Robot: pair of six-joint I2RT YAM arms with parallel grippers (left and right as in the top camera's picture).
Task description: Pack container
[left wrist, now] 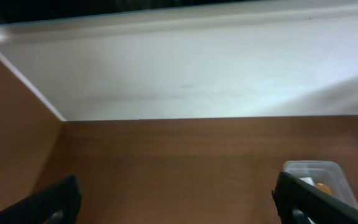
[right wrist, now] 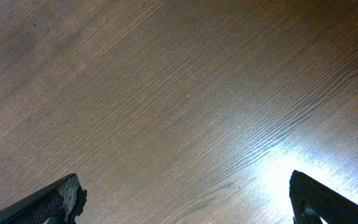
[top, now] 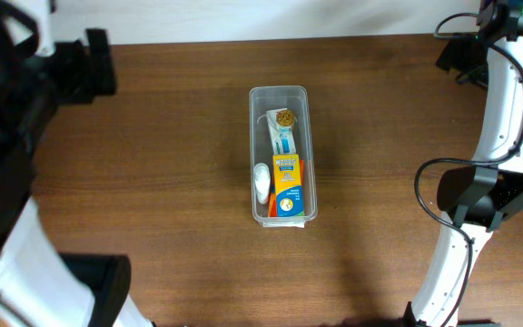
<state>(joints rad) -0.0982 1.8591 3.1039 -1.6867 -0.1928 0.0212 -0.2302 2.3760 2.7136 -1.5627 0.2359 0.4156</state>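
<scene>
The clear container [top: 278, 90] lies lengthwise in the middle of the brown table. Inside it are a yellow box [top: 287, 189], a white and blue box [top: 283, 138] with a round gold lid at its far end, and a white tube [top: 261, 182]. An orange edge shows under the yellow box. My left gripper [left wrist: 176, 196] is open and empty, high over bare table, with the container's corner [left wrist: 316, 169] behind its right finger. My right gripper [right wrist: 185, 196] is open and empty over bare wood. Both arms sit well away from the container.
The left arm [top: 71, 68] fills the far left of the overhead view. The right arm [top: 484, 195] stands at the right edge with a black cable looped beside it. A white wall [left wrist: 191, 68] runs along the table's far edge.
</scene>
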